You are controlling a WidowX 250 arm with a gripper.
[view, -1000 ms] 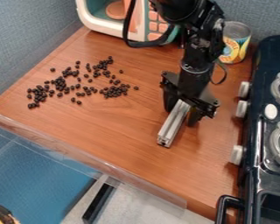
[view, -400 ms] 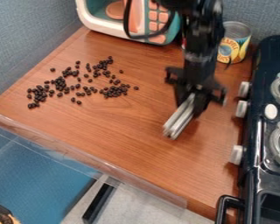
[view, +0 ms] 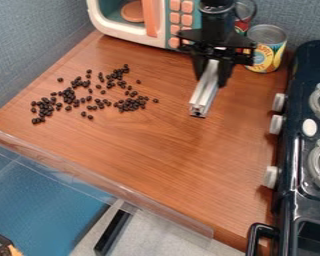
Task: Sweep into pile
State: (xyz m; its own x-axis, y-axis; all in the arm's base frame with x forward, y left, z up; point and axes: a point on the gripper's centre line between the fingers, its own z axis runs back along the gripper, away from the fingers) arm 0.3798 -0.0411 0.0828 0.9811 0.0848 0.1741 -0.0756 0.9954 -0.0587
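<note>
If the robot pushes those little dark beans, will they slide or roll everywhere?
The beans look small and rounded, so they would probably roll a little when nudged. They lie loose on a smooth-looking wooden counter, which likely offers little grip. Many sit singly, so a push might scatter some instead of moving them together.

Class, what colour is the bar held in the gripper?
The bar is silvery grey, seen best in the camera view.
</note>
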